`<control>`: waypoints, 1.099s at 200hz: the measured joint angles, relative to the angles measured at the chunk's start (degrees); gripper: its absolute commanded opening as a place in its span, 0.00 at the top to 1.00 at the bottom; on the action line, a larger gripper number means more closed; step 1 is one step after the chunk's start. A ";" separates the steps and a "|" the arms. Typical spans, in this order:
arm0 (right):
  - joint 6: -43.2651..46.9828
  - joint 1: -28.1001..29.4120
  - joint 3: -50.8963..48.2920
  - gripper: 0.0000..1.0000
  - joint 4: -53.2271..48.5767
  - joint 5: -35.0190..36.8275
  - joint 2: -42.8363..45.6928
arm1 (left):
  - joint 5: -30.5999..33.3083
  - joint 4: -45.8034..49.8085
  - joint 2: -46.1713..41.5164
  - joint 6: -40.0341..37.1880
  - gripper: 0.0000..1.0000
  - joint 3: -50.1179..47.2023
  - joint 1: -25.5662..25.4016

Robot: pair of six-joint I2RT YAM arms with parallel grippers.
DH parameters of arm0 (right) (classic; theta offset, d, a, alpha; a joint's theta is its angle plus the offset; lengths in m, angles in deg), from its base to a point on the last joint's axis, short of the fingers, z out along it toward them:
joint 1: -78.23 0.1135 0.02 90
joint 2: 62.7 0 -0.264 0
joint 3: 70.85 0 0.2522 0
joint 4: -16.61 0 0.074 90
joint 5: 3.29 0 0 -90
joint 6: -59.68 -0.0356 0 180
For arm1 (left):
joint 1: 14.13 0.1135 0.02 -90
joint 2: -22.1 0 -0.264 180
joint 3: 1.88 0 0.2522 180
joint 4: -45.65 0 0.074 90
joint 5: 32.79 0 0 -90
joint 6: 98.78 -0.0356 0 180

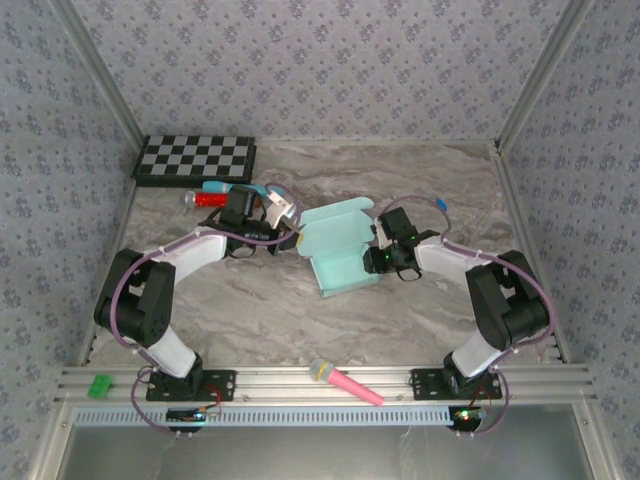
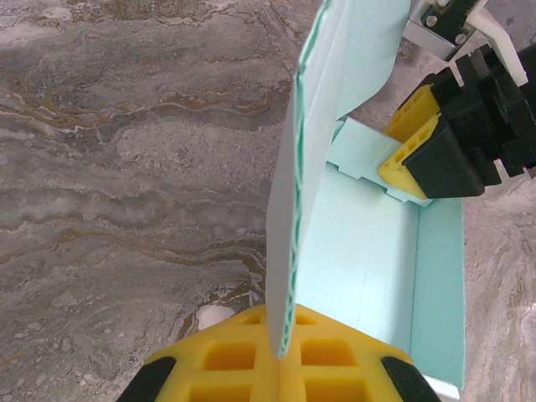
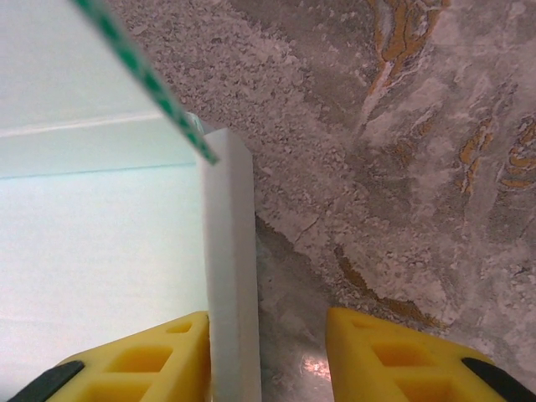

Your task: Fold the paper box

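The paper box sits half-formed between the arms. The left claw is clamped on its upright flap, and the right claw is spread astride a side wall. It lies on a marbled table with patterned walls around it.

- The paper box sits mid-way across the table, between my two grippers
- My left gripper is at its left side, an upright flap between the fingers
- My right gripper is at its right side, straddling a wall
- The checkerboard lies far left at the back, a small cylinder just before it
- On the near rail, a toy microphone lies centre, a small block far left
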 measured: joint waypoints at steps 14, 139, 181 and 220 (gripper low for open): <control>0.11 0.00 0.00 0.61 0.00 0.00 0.00 | 0.00 0.04 0.20 0.02 1.00 0.22 0.00; -2.08 -0.33 -2.38 0.57 2.25 -1.90 0.02 | -0.02 -0.09 0.28 0.44 1.00 0.31 0.31; -4.24 -0.66 -3.04 0.57 3.21 -1.97 0.31 | -0.02 -0.13 0.28 0.46 1.00 0.31 0.31; -4.94 -0.66 -3.23 0.66 3.50 -1.20 0.39 | -0.04 -0.11 0.28 0.46 1.00 0.33 0.31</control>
